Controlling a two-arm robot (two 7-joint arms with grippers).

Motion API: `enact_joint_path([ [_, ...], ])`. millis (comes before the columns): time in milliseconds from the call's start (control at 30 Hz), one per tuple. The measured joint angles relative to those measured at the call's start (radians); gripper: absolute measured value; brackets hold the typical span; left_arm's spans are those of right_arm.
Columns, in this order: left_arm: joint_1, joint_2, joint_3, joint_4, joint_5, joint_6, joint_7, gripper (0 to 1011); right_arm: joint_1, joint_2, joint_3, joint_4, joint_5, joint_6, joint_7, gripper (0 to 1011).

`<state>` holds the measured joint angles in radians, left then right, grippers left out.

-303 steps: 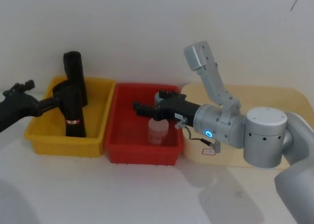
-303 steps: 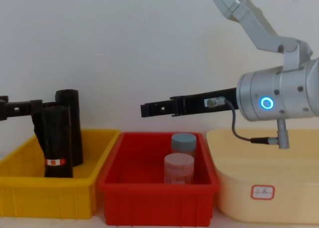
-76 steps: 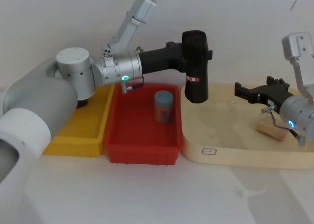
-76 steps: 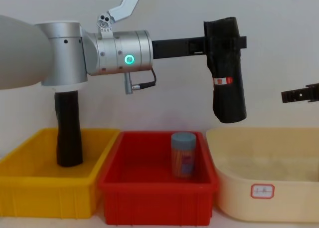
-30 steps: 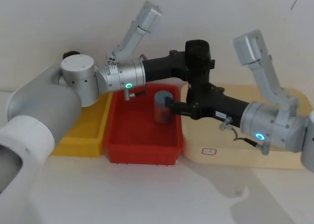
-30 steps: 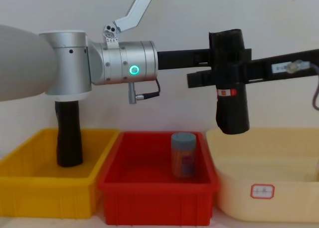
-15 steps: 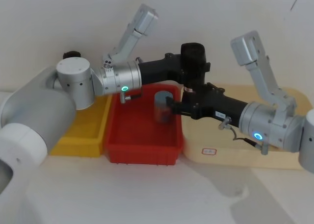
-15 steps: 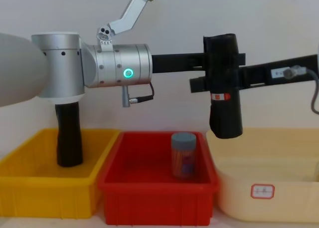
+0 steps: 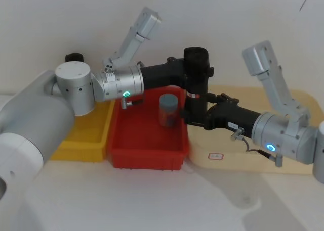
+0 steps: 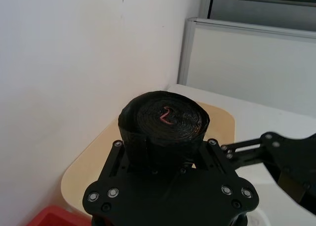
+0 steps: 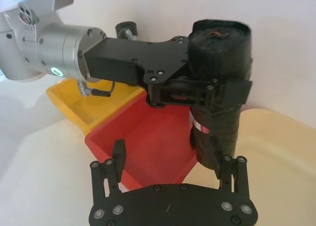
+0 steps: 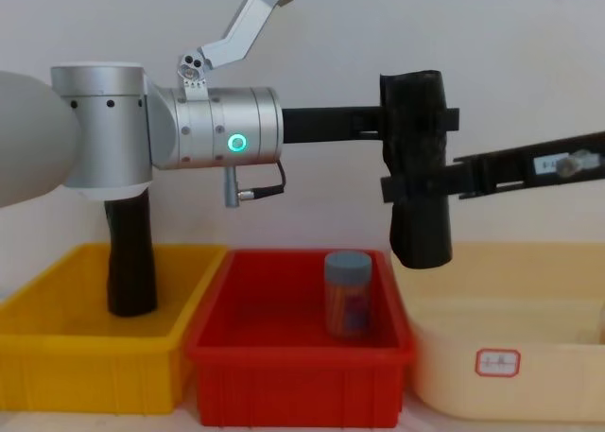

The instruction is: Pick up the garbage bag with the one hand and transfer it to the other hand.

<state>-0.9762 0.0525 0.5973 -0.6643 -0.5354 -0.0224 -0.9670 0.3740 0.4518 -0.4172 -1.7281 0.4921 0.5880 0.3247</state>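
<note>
Masking the garbage bag's point(image 12: 416, 120) label, the other hand point(image 12: 395, 188) looks unclosed.

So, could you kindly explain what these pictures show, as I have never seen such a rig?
It is a robot with two arms, each ending in a gripper. One picture is taken from its head, one from its chest, one from each wrist. The left gripper is clamped near the top of a black garbage bag roll, holding it in the air. The right gripper is open, its fingers either side of the roll's lower part. Below stand a yellow bin with another black roll, a red bin with a jar, and a beige tray.
</note>
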Motion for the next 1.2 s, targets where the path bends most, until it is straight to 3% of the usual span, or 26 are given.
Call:
enact_joint_path([
  [267, 0.012, 0.004, 0.004, -0.045, -0.009, 0.016, 0.005, 427, 0.027, -0.019, -0.029, 0.029, -0.015, 0.005, -0.012, 1001],
  [533, 0.024, 0.01, 0.01, -0.093, -0.019, 0.032, 0.012, 429, 0.047, -0.04, -0.034, 0.052, -0.027, 0.004, -0.031, 1001],
  [833, 0.037, 0.022, 0.019, -0.132, -0.021, 0.046, 0.032, 429, 0.051, -0.048, -0.008, 0.06, -0.033, 0.003, -0.056, 998],
  [1200, 0.039, 0.031, 0.035, -0.138, -0.016, 0.053, 0.048, 429, 0.029, -0.033, 0.03, 0.05, -0.035, 0.0, -0.069, 998],
])
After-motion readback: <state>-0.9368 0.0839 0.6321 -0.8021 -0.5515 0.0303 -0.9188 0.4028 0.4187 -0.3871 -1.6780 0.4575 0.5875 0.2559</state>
